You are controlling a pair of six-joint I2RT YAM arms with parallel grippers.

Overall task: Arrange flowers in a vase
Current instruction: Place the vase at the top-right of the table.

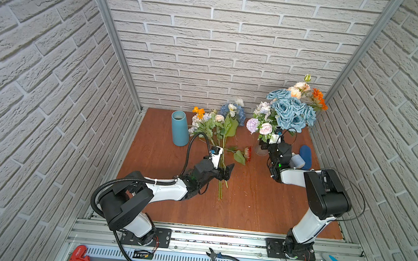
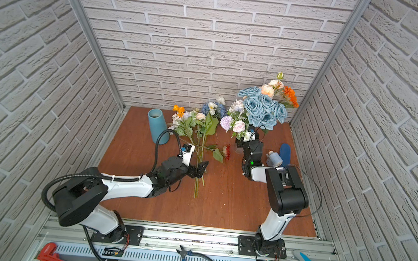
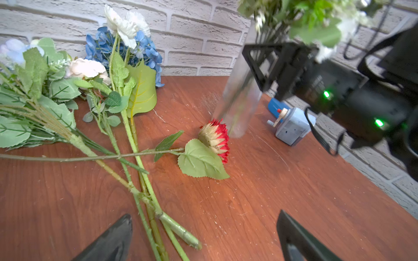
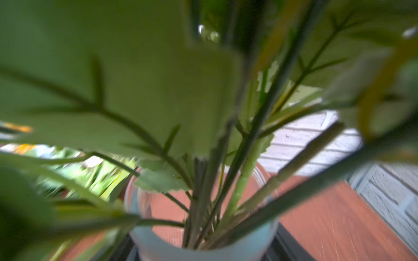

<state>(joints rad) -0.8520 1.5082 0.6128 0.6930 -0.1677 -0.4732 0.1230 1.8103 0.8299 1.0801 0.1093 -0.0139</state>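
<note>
Left gripper (image 1: pixel 227 172) here: my jaws are spread wide with nothing between them, hovering over the stems (image 1: pixel 221 186) of the loose flowers (image 1: pixel 218 129). They lie fanned from the middle of the table (image 1: pixel 248 204) toward 12 o'clock, with the small red bloom (image 3: pixel 214 137) at their 3 o'clock. My right gripper (image 1: pixel 264 145) is clamped round the clear vase (image 1: pixel 260 151) at 2 o'clock, with the pale blue rose bouquet (image 1: pixel 287 112) standing in it. That vase is blurry, so I can't say if its base touches the table. The blue cone vase (image 1: pixel 179 128) stands at 11 o'clock.
</note>
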